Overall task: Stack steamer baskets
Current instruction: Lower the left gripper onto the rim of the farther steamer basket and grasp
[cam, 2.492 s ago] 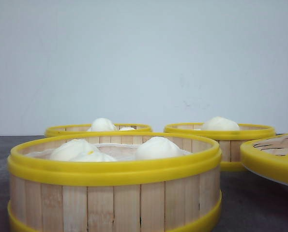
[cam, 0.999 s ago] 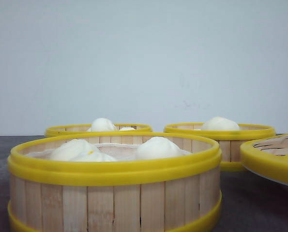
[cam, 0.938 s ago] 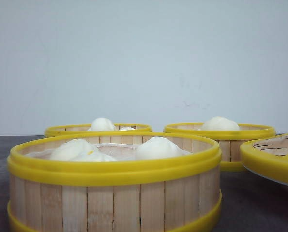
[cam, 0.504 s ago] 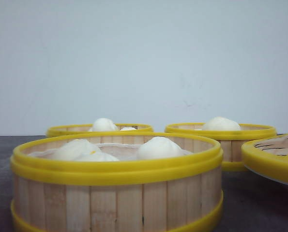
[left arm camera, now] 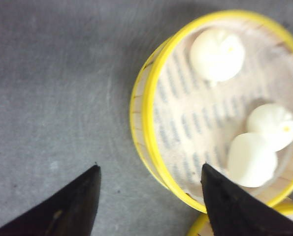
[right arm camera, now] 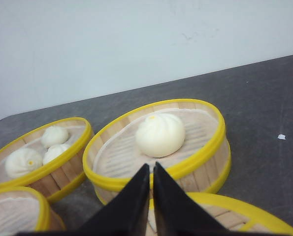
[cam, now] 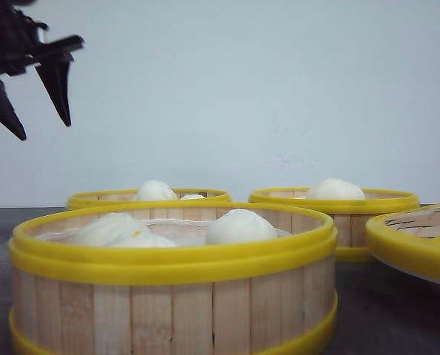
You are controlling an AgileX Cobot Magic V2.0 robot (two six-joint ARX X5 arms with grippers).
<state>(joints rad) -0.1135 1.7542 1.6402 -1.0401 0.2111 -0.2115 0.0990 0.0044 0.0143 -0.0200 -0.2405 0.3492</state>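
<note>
Stacking: not begun, judging by the layout. All three steamer baskets are sitting separately on the dark grey tabletop (right arm camera: 264, 93), none on top of another.

- Near basket (cam: 171, 296) is filling the foreground of the front view, holding three white buns (cam: 238, 225) on a paper liner.
- Rear left basket (cam: 149, 197) is sitting behind it, buns showing above the rim.
- Rear right basket (cam: 334, 211) is holding a single bun; it is standing apart from its neighbours (gap is clearest in the front view).
- Woven lid (cam: 419, 240) is lying at the right edge, tilted, only partly in view.

Left gripper (cam: 31, 96) is hanging high at the upper left of the front view, jaws spread wide, holding nothing. Its wrist camera is looking down on a three-bun basket (left arm camera: 220, 108), which lies beside one finger rather than between the two.

Right gripper (right arm camera: 151, 196) is showing its fingers pressed together, empty, pointing toward the single-bun basket.

Remaining, in my estimate: two lifts and two placements, so the whole task.

Writing: no brand, label or legible text is showing on any basket, lid or wall.
</note>
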